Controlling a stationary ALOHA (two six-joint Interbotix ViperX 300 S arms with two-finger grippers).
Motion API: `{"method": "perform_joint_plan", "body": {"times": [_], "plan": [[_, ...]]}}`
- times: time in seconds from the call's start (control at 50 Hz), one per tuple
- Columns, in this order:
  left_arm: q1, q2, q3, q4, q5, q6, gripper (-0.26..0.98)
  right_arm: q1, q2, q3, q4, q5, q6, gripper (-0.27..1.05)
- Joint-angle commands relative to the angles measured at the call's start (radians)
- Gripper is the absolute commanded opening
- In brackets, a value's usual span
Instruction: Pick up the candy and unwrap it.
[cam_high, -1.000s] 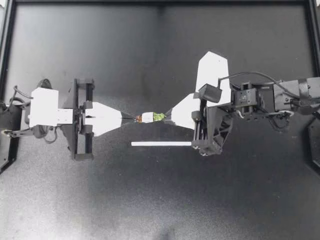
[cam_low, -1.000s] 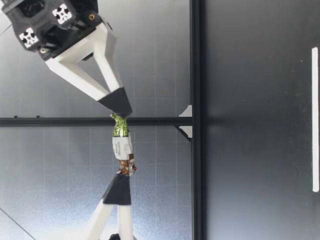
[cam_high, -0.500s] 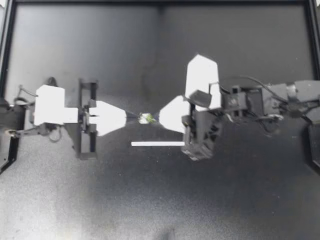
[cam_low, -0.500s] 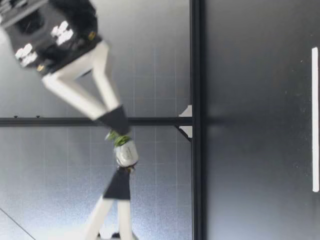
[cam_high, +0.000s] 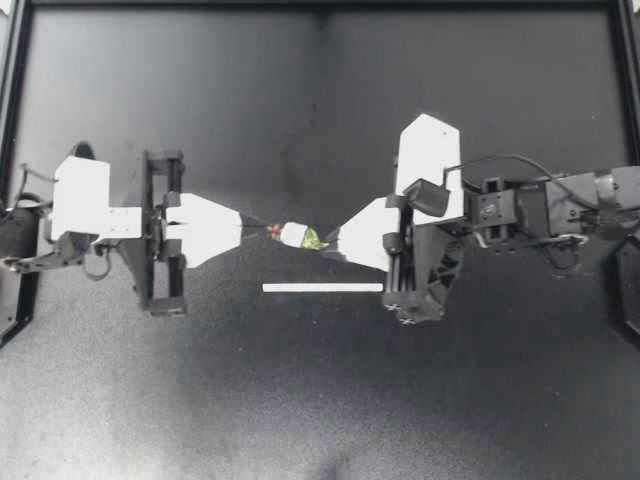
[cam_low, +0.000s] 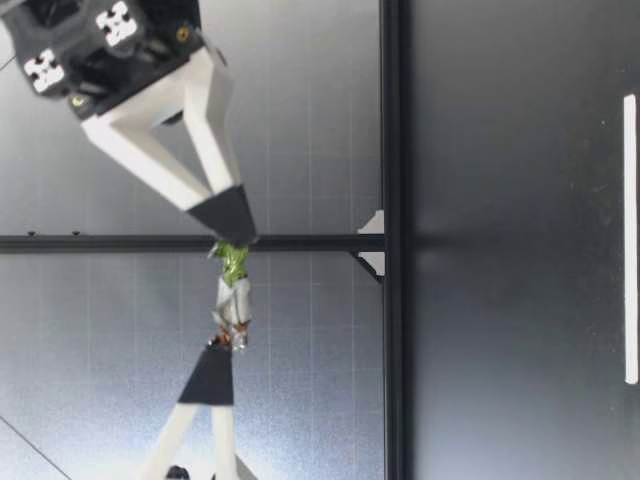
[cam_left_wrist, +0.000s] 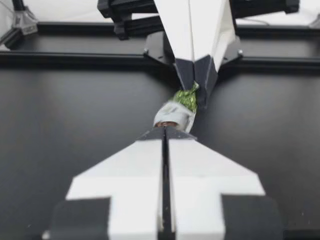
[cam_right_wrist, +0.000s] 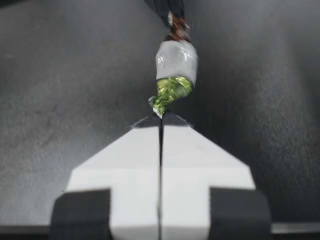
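The candy is held in the air above the surface, its 2 twisted ends pinched by the left claw and the right claw, both closed tight. It is judged light and crinkly, the foil easily torn; the tails are best gripped.

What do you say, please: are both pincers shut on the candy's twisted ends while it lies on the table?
Not quite. The candy does not lie on the table: the low view shows it held in the air. My left pincer and right pincer are shut on its twisted ends.
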Motion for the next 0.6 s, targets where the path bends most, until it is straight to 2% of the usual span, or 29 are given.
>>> {"method": "perform_joint_plan", "body": {"times": [0.0, 0.38, 0.48, 0.58], "plan": [[0.002, 0.0, -0.028, 0.003, -0.005, -0.012, -0.22, 0.006, -0.002, -0.034, -0.002, -0.012, -0.003, -0.23], [-0.005, -0.02, -0.018, 0.003, -0.005, -0.06, -0.22, 0.005, -0.003, -0.012, 0.0, -0.014, 0.005, -0.2], [-0.005, -0.02, -0.018, 0.003, -0.003, -0.078, -0.22, 0.005, 0.003, -0.008, 0.0, -0.014, 0.006, -0.14], [-0.005, -0.02, -0.018, 0.003, -0.003, -0.089, -0.22, 0.005, 0.012, -0.006, -0.002, -0.014, 0.006, 0.01]]}}
